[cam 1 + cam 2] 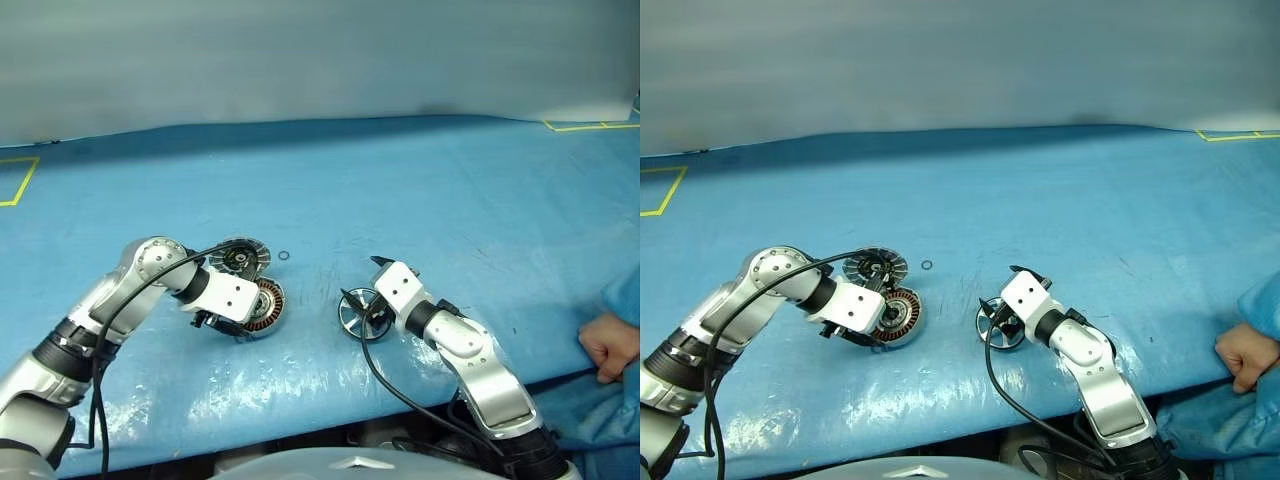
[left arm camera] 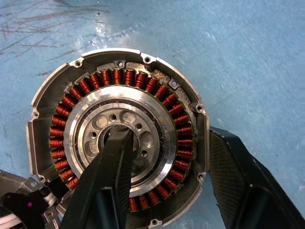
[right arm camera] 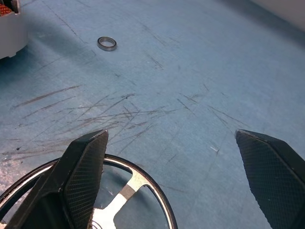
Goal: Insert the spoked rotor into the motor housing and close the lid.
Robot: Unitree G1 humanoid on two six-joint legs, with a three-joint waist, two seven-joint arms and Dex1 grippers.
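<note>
Closest to the camera is the right gripper, fingers spread wide but not all the way, nothing pinched; one finger hangs over the rim of the spoked rotor, the other sits out past it over bare mat, and the rotor lies flat on the blue table.

Taking the motor housing as the landmark: it sits well to the left of the rotor, copper windings up; the left gripper is down on it, half-spread, one finger poking into the silver centre and the other just outside the casing's rim, so the wall is between the fingers; can't tell if they're actually squeezing it.

The lid is just behind the housing, ribbed rim nearly touching it, dark face up; a tiny black ring lies a bit right of the lid, behind the housing and apart from everything.

Loads of open mat behind and to the right of the housing; yellow tape marks sit out at the far corners; a person's hand rests at the near edge, far right of the housing.
</note>
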